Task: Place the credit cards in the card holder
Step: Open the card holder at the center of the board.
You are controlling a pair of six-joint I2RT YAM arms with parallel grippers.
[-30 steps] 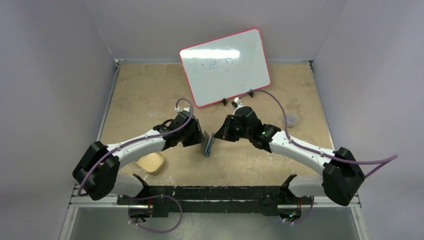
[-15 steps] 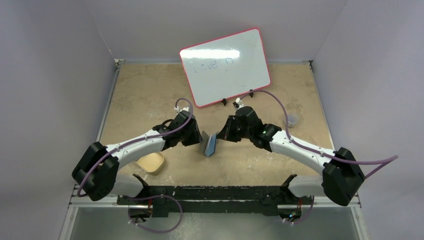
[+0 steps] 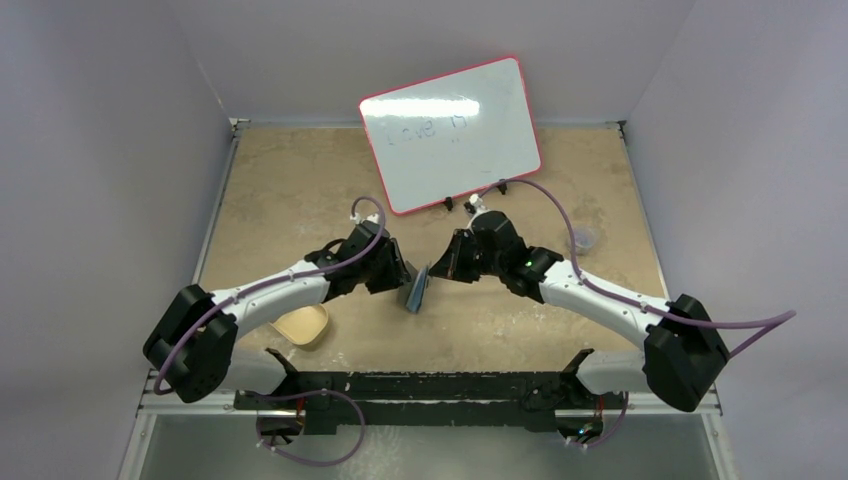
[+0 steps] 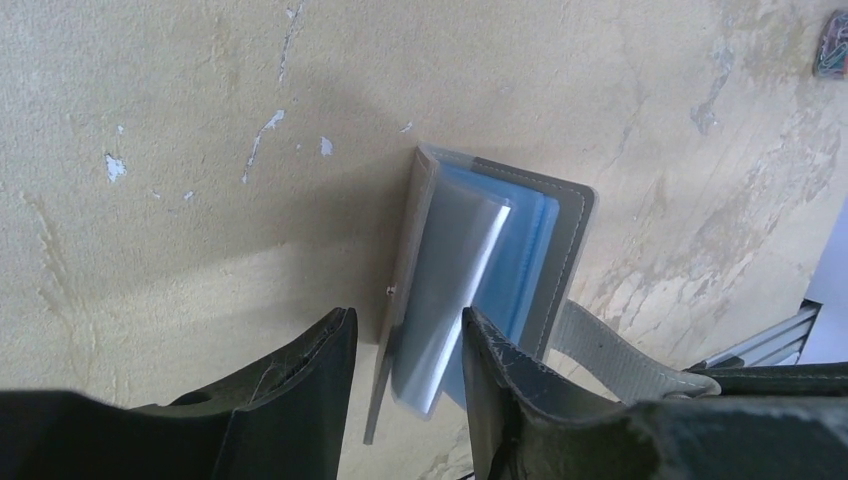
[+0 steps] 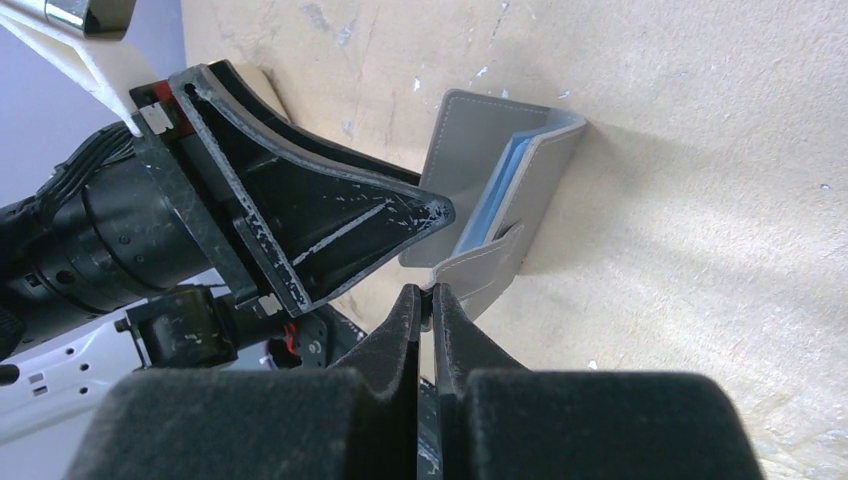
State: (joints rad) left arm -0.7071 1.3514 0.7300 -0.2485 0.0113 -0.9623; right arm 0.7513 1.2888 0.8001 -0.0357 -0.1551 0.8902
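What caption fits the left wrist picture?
Left gripper, jaws apart, straddles one cover and the clear sleeves of the open grey card holder.

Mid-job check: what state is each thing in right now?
card holder: standing on edge, partly open.
left gripper: open, straddling one half of it.
right gripper: shut on the closing tab.
whiteboard: propped up at the back.
tan tin: open, top up.

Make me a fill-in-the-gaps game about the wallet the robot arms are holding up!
The right tool is shut on the card holder's closing ___.
Its inner pockets are coloured ___.
The whiteboard at the back has a ___ rim.
Missing words: tab, blue, red.
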